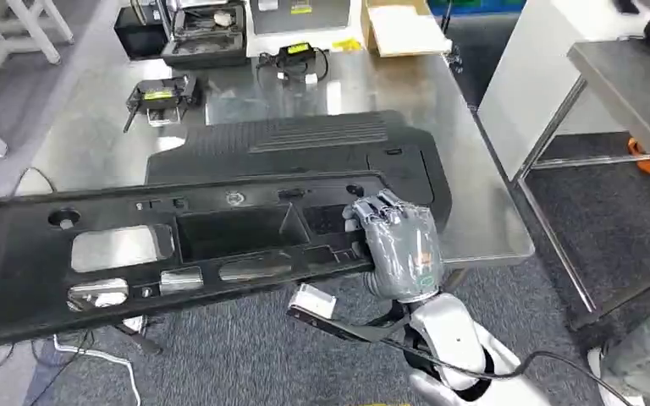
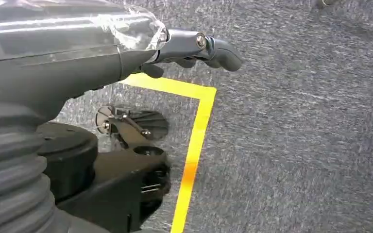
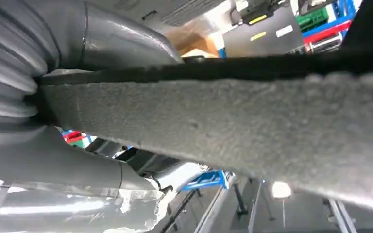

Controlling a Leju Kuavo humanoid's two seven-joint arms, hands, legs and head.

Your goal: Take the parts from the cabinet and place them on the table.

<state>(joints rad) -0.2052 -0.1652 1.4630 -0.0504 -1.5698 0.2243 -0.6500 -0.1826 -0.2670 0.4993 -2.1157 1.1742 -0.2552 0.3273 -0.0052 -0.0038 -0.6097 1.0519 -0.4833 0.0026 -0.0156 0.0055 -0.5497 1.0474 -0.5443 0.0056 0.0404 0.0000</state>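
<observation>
My right hand [image 1: 398, 245] has its fingers [image 1: 385, 213] clamped on the long black panel [image 1: 161, 254], gripping it at its right end. The panel hangs tilted over the near edge of the steel table [image 1: 93, 144], its left end reaching out past the table's near left corner above the grey carpet [image 1: 245, 355]. In the right wrist view the panel's felt-lined underside [image 3: 252, 131] crosses just in front of my thumb [image 3: 121, 43]. A second black panel [image 1: 322, 148] lies flat on the table just beyond the held one. Farther back sit two small black units with yellow labels [image 1: 162, 95] and an open black case [image 1: 205, 34]. Bare steel shows along the table's right edge. My left hand [image 2: 194, 48] hangs over carpet by a yellow floor line [image 2: 194, 145], fingers stretched out and slightly bent, holding nothing.
</observation>
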